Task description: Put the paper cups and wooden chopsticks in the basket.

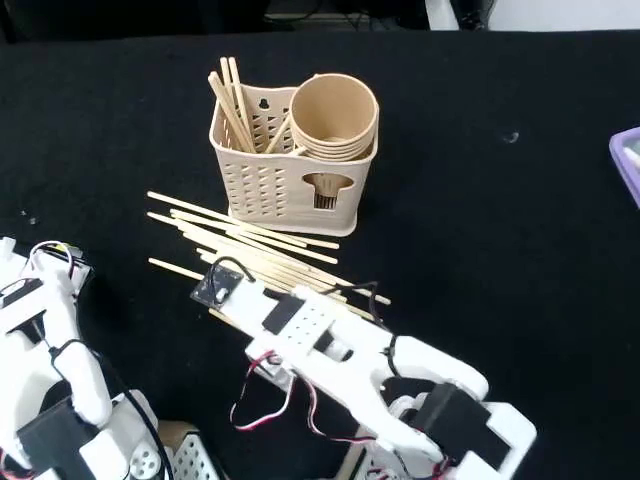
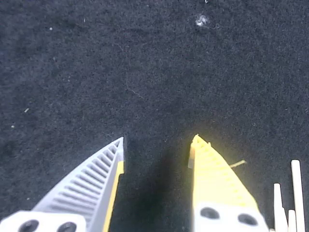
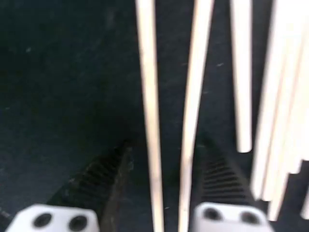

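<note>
Two chopsticks (image 3: 147,96) lie between the spread jaws of the right gripper (image 3: 164,147) — light, stiff, likely to roll — probably best pinched mid-length.

It looks like a robotics lab bench — a table (image 1: 500,250) draped in black cloth, the right arm (image 1: 330,340) and left arm (image 1: 50,380) in white plastic with loose wires (image 1: 262,358), and wooden chopsticks (image 1: 250,240) spread out as test props. Dark shapes at the far edge may be cables (image 1: 340,10).
</note>
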Robot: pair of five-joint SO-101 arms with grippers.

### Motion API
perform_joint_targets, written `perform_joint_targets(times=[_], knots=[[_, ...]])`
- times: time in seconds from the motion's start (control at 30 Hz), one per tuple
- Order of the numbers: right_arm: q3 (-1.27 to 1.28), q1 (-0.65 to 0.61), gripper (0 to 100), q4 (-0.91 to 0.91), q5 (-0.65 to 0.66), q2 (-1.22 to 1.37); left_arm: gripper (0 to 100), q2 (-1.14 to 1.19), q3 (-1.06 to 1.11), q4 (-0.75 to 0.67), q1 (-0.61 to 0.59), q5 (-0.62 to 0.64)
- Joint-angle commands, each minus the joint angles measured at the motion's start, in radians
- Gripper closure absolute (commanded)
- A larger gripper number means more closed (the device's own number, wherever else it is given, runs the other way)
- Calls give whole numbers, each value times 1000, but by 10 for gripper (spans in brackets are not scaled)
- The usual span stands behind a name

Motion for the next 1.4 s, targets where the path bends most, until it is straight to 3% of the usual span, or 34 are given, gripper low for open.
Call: perform_joint_targets(times=[0.0,0.53,0.73,0.93,1.13,1.37], knots=[[-5,-26,969,6,8,21,780,-25,-28,-18,5,-12],[-4,-21,988,133,14,-383,780,-25,-30,-18,5,-12],[-13,-20,988,155,123,-596,780,-25,-30,-18,5,-12],[-171,43,988,135,124,-794,780,-25,-30,-18,5,-12],[-349,244,988,-138,103,-865,780,-25,-28,-18,5,-12],[-282,384,987,-760,-135,-765,780,-25,-28,-18,5,-12]])
